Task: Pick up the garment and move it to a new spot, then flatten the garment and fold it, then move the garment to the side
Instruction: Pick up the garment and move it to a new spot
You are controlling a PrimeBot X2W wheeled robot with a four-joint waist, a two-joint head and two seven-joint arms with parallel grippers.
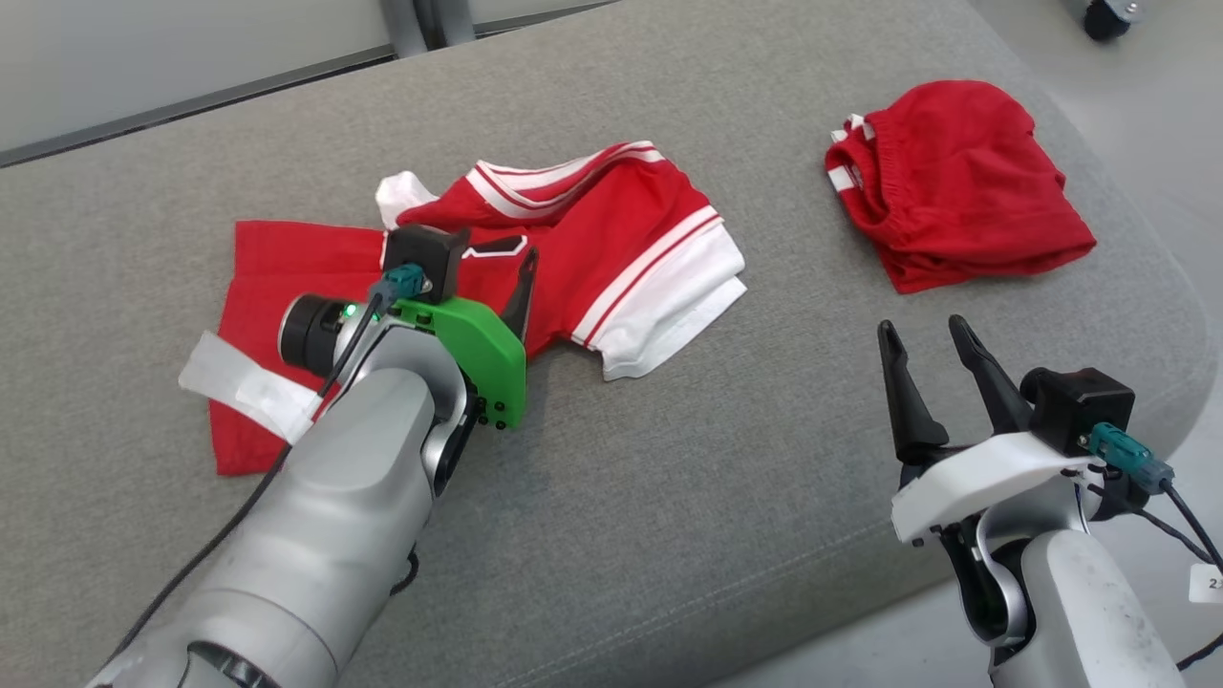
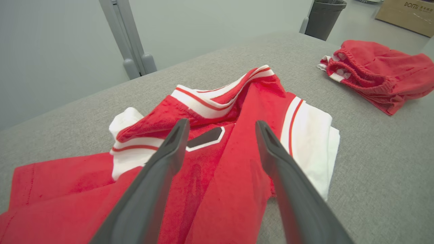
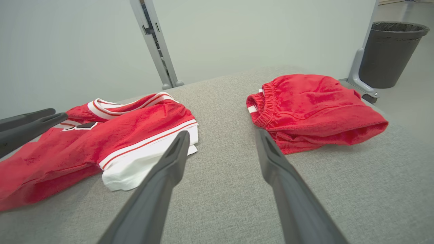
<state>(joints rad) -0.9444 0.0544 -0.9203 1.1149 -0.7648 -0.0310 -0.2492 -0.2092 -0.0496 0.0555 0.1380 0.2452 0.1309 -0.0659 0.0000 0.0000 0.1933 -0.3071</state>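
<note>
Left gripper (image 2: 221, 123) hangs spread wide over the crumpled red jersey (image 1: 621, 229); right gripper (image 1: 924, 328), likewise spread and empty, hovers above the grey cushion (image 1: 669, 497)

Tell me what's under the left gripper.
The crumpled red-and-white jersey lies under the open left gripper, spread on the grey cushion. The left forearm covers part of it in the head view; contact can't be told.

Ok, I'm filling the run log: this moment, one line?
left gripper: open, above crumpled red-and-white jersey | right gripper: open, above grey fabric surface | bunched red shorts: apart, right side
</note>
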